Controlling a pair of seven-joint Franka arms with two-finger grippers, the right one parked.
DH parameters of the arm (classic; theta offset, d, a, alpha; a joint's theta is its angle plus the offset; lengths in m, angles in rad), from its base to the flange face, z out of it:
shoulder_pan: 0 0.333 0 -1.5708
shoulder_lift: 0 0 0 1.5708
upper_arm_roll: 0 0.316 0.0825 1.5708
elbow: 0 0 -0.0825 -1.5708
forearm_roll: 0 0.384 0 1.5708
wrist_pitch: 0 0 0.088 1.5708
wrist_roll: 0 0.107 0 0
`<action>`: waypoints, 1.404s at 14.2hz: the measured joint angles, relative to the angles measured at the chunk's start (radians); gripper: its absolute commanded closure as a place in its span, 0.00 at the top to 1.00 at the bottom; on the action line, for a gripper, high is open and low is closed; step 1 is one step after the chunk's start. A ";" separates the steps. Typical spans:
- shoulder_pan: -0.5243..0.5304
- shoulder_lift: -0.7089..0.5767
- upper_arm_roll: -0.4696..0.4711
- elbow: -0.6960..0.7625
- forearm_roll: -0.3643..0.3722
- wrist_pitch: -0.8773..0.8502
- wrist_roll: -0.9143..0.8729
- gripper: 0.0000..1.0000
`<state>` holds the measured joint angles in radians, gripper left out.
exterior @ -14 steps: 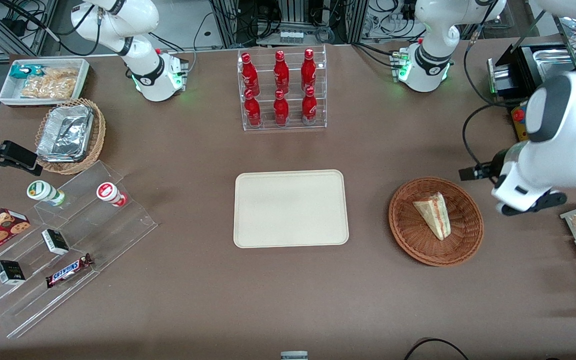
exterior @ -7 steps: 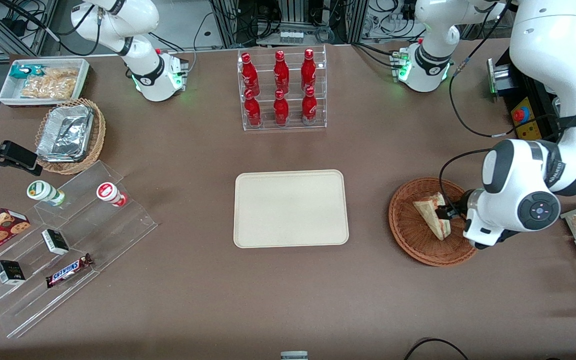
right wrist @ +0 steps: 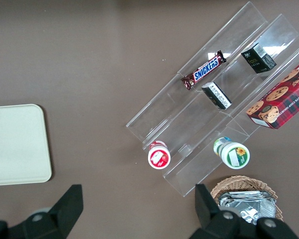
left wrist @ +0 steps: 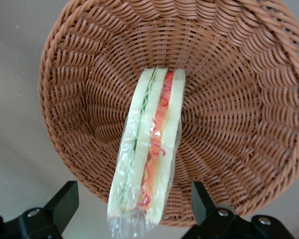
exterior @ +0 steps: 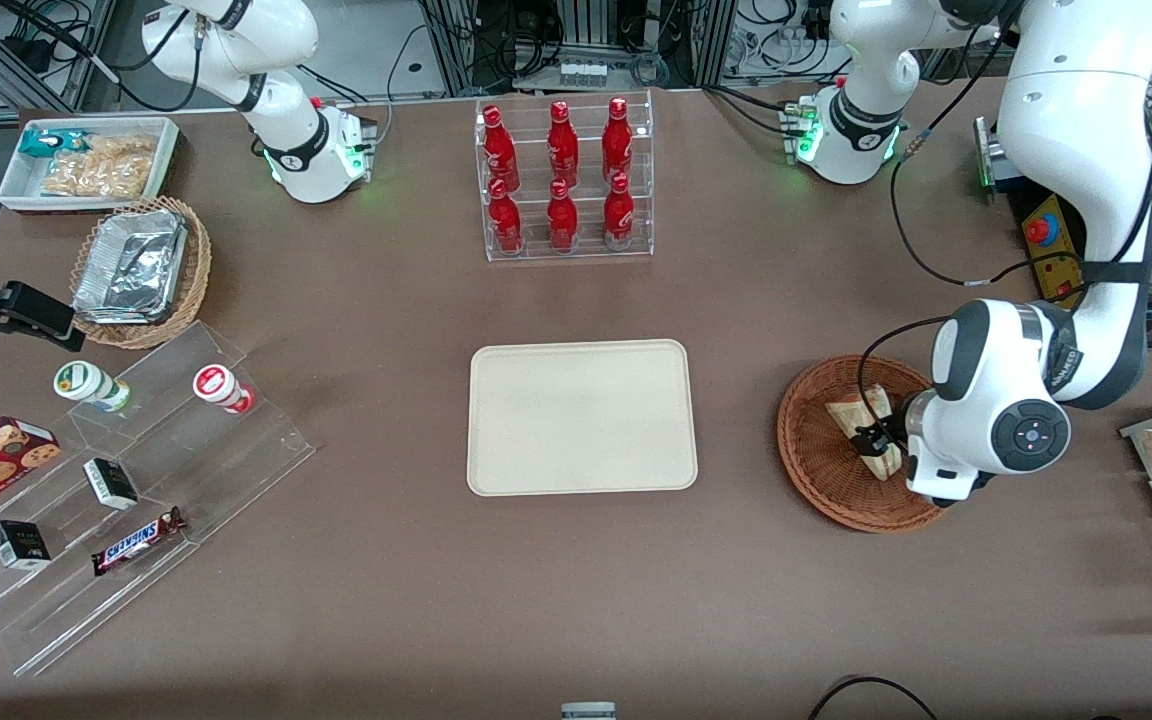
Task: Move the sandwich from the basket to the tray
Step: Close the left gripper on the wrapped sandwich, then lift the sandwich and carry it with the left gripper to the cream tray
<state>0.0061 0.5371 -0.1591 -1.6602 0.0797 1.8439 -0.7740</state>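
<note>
Now the spread-open hand (left wrist: 132, 211) hovers over the round reddish-brown wicker basket (left wrist: 229, 114), fingers either side of the clear-wrapped triangular sandwich (left wrist: 149, 149) lying inside, its long axis running straight away from the hand.

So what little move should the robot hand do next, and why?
Probably come a bit lower and then squeeze shut. The gripper hangs open over the round reddish-brown wicker basket, one finger on each side of the clear-wrapped triangular sandwich, not touching it yet. The flat cream-beige tray has nothing on it, so grabbing comes first.
</note>
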 measured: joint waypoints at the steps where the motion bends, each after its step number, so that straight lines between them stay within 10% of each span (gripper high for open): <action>1: 0.002 0.005 0.001 -0.004 -0.013 0.007 -0.005 1.00; 5: 0.007 0.021 0.004 -0.012 -0.055 0.028 -0.013 0.98; 14: 0.007 0.047 0.004 -0.053 -0.059 0.102 -0.053 0.15; 20: -0.009 0.028 -0.004 -0.027 -0.059 0.103 -0.053 0.10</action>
<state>-0.0033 0.5646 -0.1633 -1.6874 0.0211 1.9469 -0.8268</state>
